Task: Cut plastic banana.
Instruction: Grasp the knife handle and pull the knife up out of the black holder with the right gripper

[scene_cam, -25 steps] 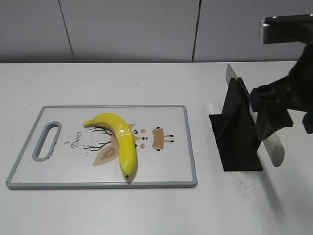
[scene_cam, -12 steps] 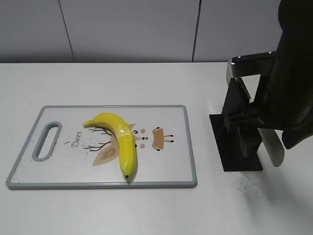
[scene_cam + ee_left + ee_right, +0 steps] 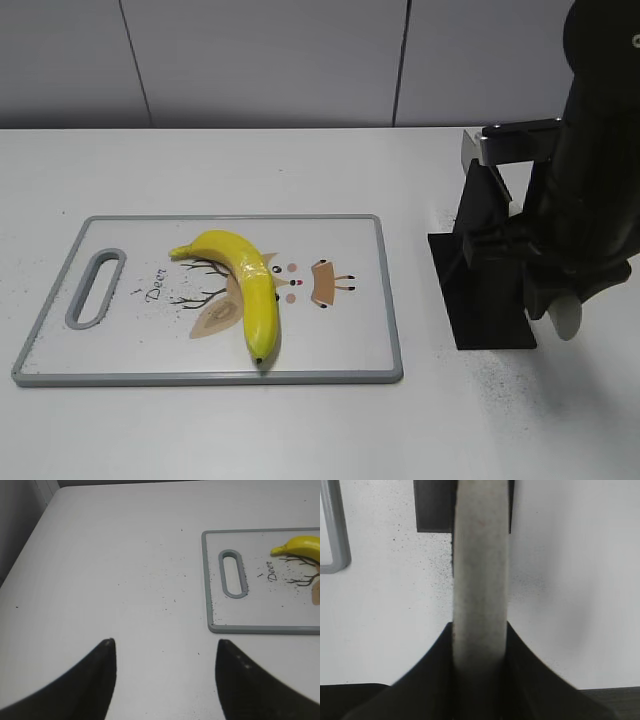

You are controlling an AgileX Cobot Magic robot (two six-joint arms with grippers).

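Plastic banana point(image 3: 248, 283) lies on the cutting board, over the deer print, curved, dark tip toward the board's near edge; whole, uncut.

Table point(image 3: 250, 420): white, with dark specks scattered near the board and the stand.

Right arm point(image 3: 595, 150): dark, fills the right edge of the exterior view, above and beside the knife stand.

Cutting board point(image 3: 350, 330): white with grey rim, slot handle at its left end, flat on the table left of centre.

Knife stand point(image 3: 480, 290): black, upright on a flat base, to the right of the board and apart from it.

Knife handle point(image 3: 480, 580): pale, rounded, running straight up the middle of the right wrist view.

Right gripper point(image 3: 480, 680): both dark fingers pressed against the handle's sides, clamped on it.

Left gripper point(image 3: 165, 675): fingers spread wide with nothing between them, over bare table left of the board, well apart from the banana.
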